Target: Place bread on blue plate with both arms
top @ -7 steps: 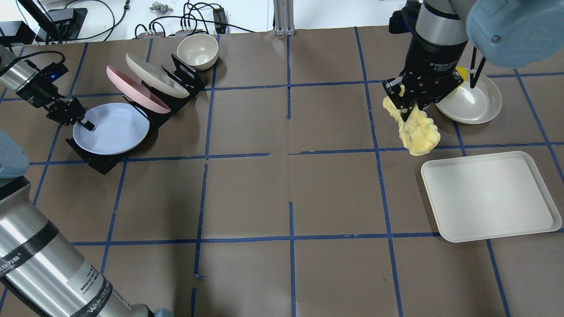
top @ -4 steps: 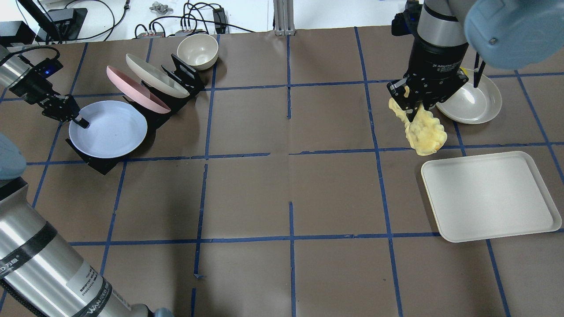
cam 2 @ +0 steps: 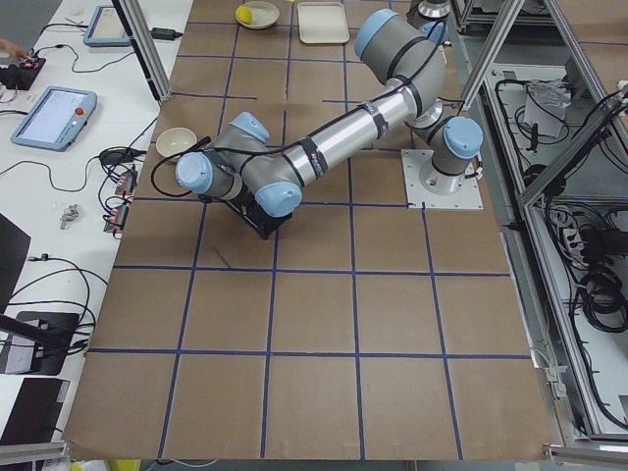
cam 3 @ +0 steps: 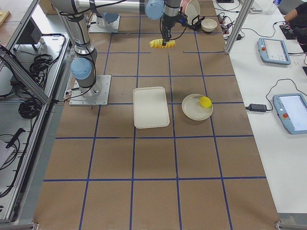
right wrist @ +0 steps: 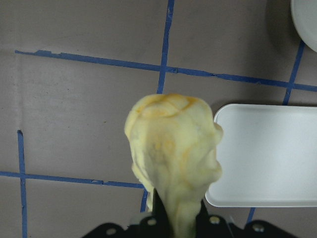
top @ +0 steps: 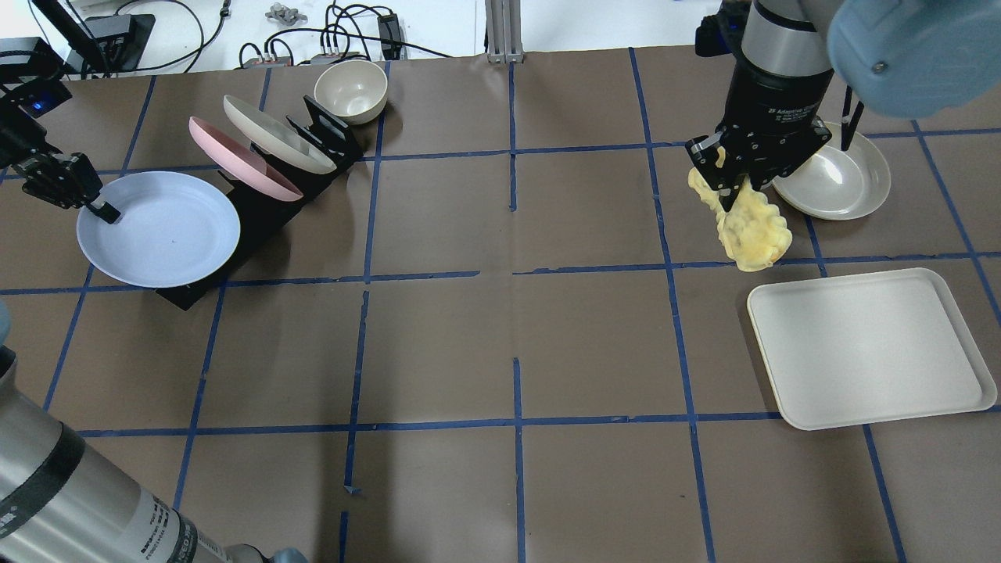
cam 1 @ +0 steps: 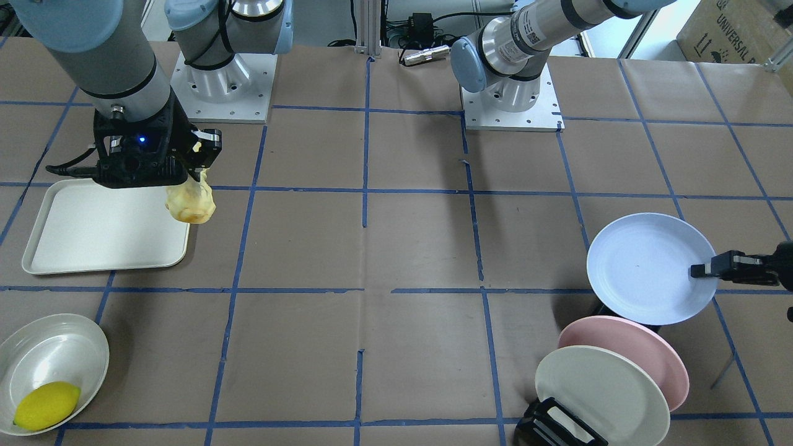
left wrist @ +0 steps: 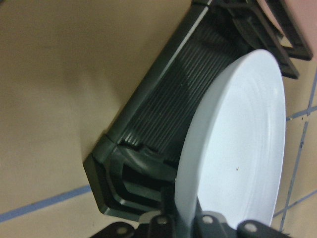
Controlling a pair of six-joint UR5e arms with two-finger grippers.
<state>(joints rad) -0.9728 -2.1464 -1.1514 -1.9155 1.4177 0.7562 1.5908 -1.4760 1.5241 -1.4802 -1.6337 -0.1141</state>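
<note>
My right gripper (top: 729, 177) is shut on one end of the bread (top: 749, 225), a pale-yellow bumpy loaf that hangs in the air beside the white tray. It also shows in the front view (cam 1: 189, 202) and the right wrist view (right wrist: 173, 148). My left gripper (top: 95, 205) is shut on the rim of the blue plate (top: 160, 229) and holds it out from the black rack, at the far left. In the front view the gripper (cam 1: 706, 269) pinches the plate (cam 1: 644, 267) at its right edge. The left wrist view shows the plate (left wrist: 237, 153) at a slant.
A black rack (top: 266, 207) holds a pink plate (top: 242, 160) and a cream plate (top: 278, 134). A cream bowl (top: 351, 91) stands behind it. A white tray (top: 868, 348) lies at right. A bowl (cam 1: 52, 362) holds a lemon (cam 1: 46, 406).
My left gripper has lifted the blue plate up, out of the rack. My right gripper has held the bread nearly still.
</note>
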